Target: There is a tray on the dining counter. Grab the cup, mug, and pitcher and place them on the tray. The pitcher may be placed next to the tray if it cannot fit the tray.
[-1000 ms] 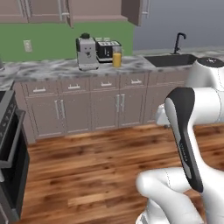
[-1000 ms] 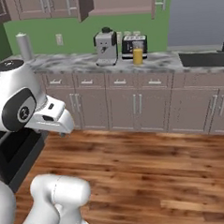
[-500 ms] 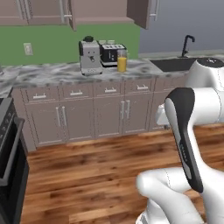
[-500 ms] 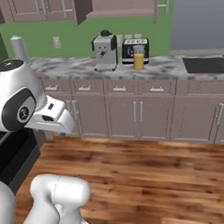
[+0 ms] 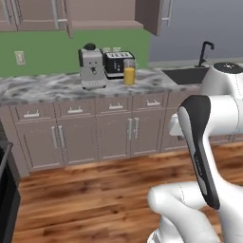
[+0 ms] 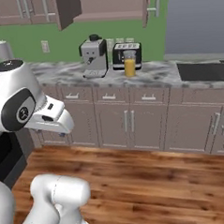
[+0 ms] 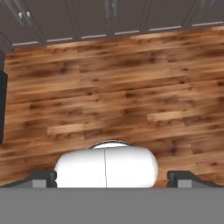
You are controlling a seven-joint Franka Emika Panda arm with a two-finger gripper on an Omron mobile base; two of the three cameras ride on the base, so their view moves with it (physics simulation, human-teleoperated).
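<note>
Green wall (image 5: 47,50), wood floor (image 5: 95,190)

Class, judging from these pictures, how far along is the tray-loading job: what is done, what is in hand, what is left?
Done: nothing visible. In hand: nothing; the claw is open, empty, facing the wood floor. Left: all of it. The pitcher stands on the marbled countertop in front of the toaster, beside the coffee machine.

The arm (image 5: 209,156) is glossy white with rounded, bulbous links, and a long dark grey-black panel runs down one link like an inlaid stripe. In the right base view a white domed joint (image 6: 17,98) carries a round dark cap with a small pale mark.
</note>
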